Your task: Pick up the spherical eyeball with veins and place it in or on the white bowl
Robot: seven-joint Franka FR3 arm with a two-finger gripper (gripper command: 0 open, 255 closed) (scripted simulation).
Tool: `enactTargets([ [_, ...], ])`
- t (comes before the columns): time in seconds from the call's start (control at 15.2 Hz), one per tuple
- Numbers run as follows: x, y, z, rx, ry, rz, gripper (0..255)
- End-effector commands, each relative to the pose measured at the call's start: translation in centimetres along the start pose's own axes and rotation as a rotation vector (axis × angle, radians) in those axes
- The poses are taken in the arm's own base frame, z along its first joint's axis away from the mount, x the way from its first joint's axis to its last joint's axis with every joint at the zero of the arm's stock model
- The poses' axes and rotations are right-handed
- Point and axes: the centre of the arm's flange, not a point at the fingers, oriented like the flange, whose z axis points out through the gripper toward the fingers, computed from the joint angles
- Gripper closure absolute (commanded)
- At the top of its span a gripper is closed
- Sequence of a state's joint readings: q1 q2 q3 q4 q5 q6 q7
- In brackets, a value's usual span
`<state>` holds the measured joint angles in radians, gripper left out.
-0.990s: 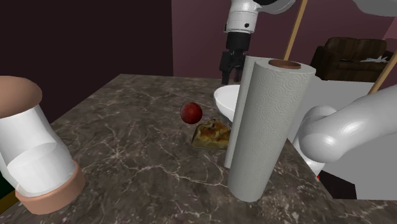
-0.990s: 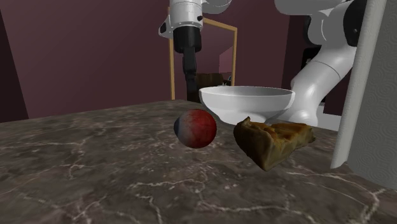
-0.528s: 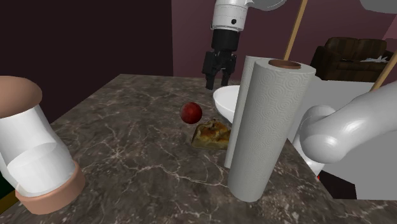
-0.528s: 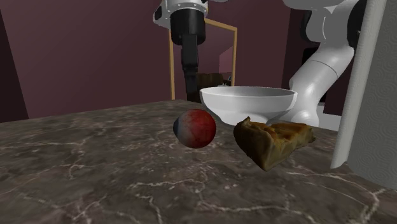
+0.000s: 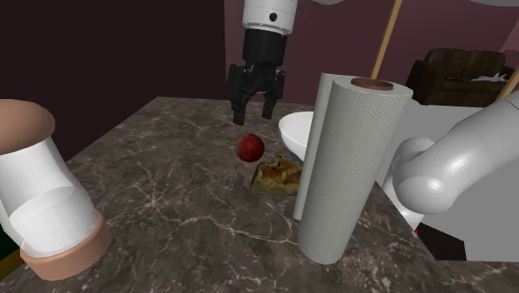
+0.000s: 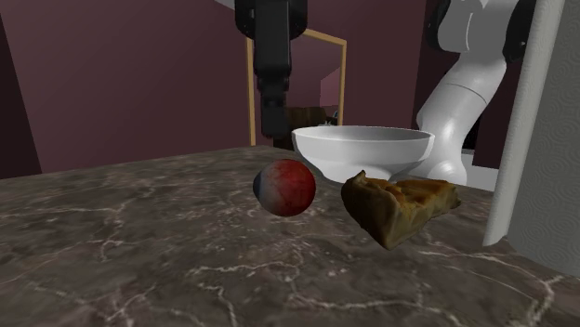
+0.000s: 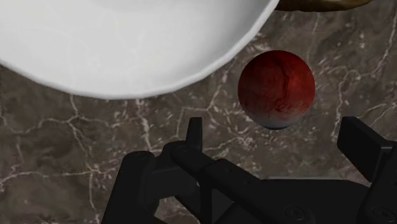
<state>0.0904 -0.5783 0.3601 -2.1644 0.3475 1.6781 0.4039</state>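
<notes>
Dark marbled surface (image 5: 158, 191), maroon walls behind. Shoulder view, from its left: white cylinder (image 5: 43, 204) with tan ends, tilted, at the near edge, well apart from the rest. Mid-surface: eyeball (image 5: 250, 147), dark red, resting on the surface. Pincer (image 5: 253, 112) hangs right above it, released, fingers spread, no contact. Pie slice (image 5: 277, 175) just beside the eyeball, bowl (image 5: 296, 131) behind the slice. Paper roll (image 5: 349, 166) upright, nearer the camera, covering part of the bowl. Brown sofa (image 5: 462, 73) far back at that view's right.

Second exterior view: eyeball (image 6: 285, 187) shows a blue-white patch on its left; small gap to the pie slice (image 6: 400, 206); bowl (image 6: 362, 149) behind both; pincer (image 6: 272, 116) above and behind the eyeball.

Wrist view: veined eyeball (image 7: 276, 89) lies ahead of the pincer (image 7: 278, 135), in line with the gap, clear of both fingers (image 7: 361, 141); bowl (image 7: 127, 44) rim just beside it.
</notes>
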Motion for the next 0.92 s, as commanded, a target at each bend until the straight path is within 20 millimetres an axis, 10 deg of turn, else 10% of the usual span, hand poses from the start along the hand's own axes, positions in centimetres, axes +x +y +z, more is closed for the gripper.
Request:
enactTargets([
  [0.0, -0.3, -1.7, 0.2, 0.002, 0.005, 0.002, 0],
  [0.86, -0.3, -1.7, 4.2, 0.002, 0.005, 0.002, 0],
])
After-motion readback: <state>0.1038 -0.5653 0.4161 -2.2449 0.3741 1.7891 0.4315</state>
